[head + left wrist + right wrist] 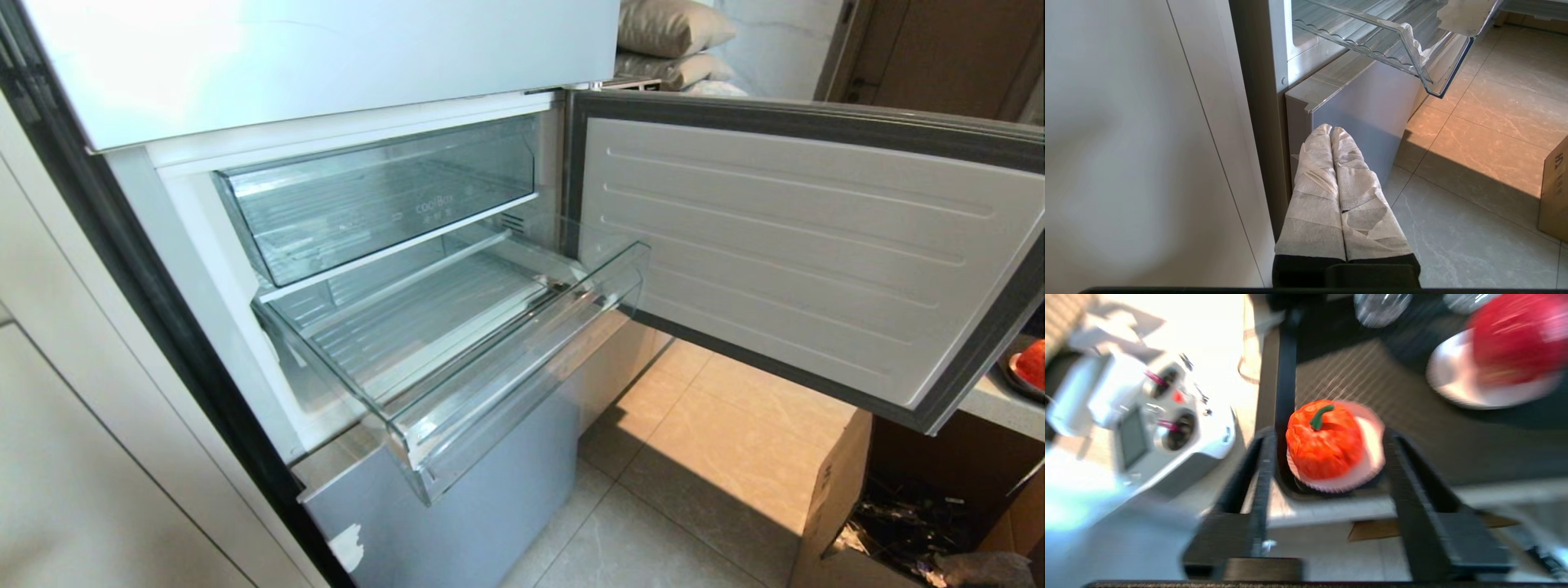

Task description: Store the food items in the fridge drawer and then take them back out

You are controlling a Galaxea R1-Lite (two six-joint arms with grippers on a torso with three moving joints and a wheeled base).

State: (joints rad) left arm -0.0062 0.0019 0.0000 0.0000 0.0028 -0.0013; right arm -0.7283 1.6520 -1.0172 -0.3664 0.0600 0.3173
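Between the two dark fingers of the right end effector [1327, 457], over a dark tabletop [1453, 449] to the right of the fridge: a bumpy red-orange tomato-like fruit [1325, 443] with a short green stem, seated on a small white dish [1367, 457]. Fingers spread to either side of the fruit, neither visibly touching it, closing but not yet gripping anything. Likely risks from here: closing off-centre and rolling the fruit off its dish, catching the dish rim along with the fruit, or pinching the soft skin too hard. Just beside, on the paler surface, a white remote controller [1147, 424], near enough to be knocked by a wide swing. Farther across the tabletop, a second red item on a white plate [1457, 388], too blurred to name. Down by the fridge's lower panel, the left end effector [1332, 130], parked with its wrapped fingers pressed together, clenched on nothing. Beyond, the fridge drawer [522, 384] pulled out and bare, well apart from the fruit; the open fridge door [800, 253] standing between the two, a probable snag on the carry.
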